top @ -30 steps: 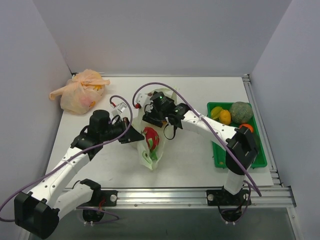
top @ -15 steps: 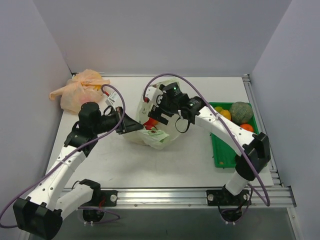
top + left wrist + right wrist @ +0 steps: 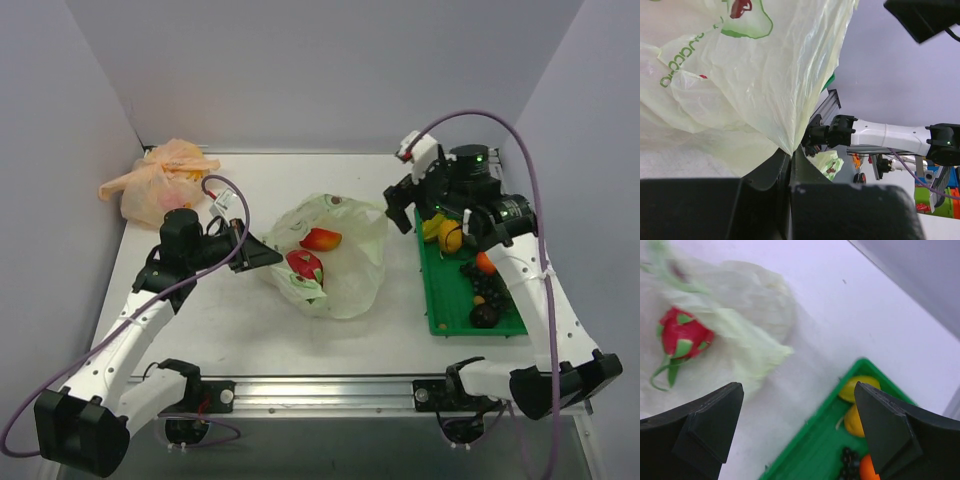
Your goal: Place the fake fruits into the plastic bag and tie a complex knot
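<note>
Sprawling mid-frame across the white surface [image 3: 240,340], the pale green plastic bag [image 3: 350,270] lies left of the green tray [image 3: 445,318] (fruits inside). Left pincer [image 3: 790,155] clamps its edge, right pincer [image 3: 795,390] gapes wide over the tray's top end. A dragon fruit [image 3: 304,266] sits in the bag.

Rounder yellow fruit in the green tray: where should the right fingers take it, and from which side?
Probably from above, closing across the middle of the rounder yellow fruit. The green tray's rim and the other yellow fruit crowd its sides, leaving the top free.
</note>
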Controlling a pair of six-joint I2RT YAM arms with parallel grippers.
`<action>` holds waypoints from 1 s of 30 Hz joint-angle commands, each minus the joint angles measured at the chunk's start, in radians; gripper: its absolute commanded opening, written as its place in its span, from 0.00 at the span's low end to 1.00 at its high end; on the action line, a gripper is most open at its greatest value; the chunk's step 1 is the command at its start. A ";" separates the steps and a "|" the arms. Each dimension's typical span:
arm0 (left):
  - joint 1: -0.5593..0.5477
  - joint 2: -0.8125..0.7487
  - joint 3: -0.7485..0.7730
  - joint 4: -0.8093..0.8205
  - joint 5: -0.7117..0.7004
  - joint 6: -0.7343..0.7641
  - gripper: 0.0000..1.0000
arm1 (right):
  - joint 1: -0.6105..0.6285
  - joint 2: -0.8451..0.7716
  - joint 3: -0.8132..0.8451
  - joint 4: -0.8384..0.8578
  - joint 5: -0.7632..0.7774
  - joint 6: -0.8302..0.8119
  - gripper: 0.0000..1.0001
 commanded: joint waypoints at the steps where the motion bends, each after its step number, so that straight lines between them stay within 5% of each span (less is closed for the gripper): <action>1: 0.009 0.003 0.020 0.043 0.017 0.033 0.06 | -0.279 0.018 0.037 -0.178 -0.093 0.076 1.00; 4: 0.014 0.006 0.021 0.034 0.018 0.043 0.06 | -0.467 0.052 0.047 -0.275 -0.126 0.034 0.92; 10: 0.015 0.006 0.015 0.036 0.020 0.049 0.06 | -0.558 0.059 -0.130 -0.296 0.012 -0.129 0.65; 19: 0.026 0.002 0.003 0.053 0.023 0.046 0.07 | -0.552 0.237 -0.162 -0.127 0.170 0.185 0.70; 30: 0.049 -0.002 -0.017 0.043 0.033 0.053 0.06 | -0.501 0.375 -0.082 0.037 0.147 0.208 0.63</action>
